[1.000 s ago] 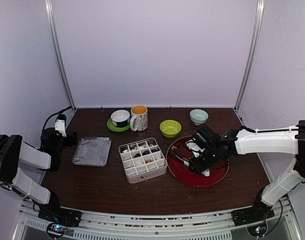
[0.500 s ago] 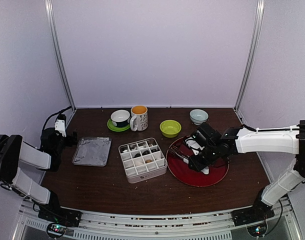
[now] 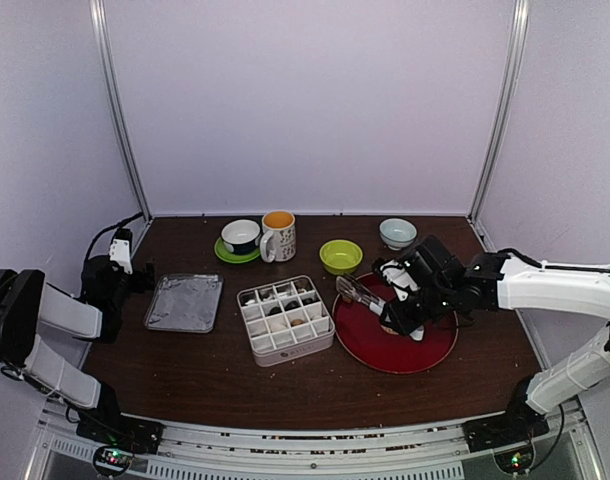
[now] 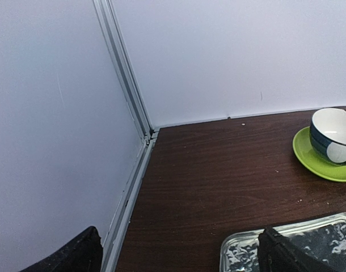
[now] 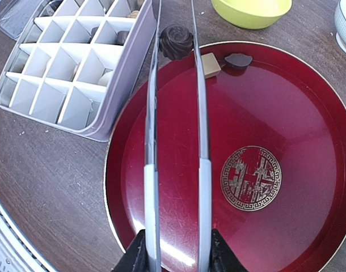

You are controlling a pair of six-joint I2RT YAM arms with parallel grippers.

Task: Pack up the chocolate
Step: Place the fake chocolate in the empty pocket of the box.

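One chocolate [image 5: 176,41] now raised in tongs [image 5: 202,113] | right fingers [image 5: 136,256] pinching tongs | left fingers [image 4: 298,252] spread

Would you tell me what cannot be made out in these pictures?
- Top view: chocolates in the box too small to count.
- Right wrist view: box's far cells cut off by top edge.
- Left wrist view: tray cut off by bottom edge.
- Top view: right arm hides part of plate.

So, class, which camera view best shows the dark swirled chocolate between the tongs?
The right wrist view: the chocolate sits close up, its swirl clear, between the tongs. The top view shows the tongs, but the chocolate is too small to make out. The left wrist view does not show it.
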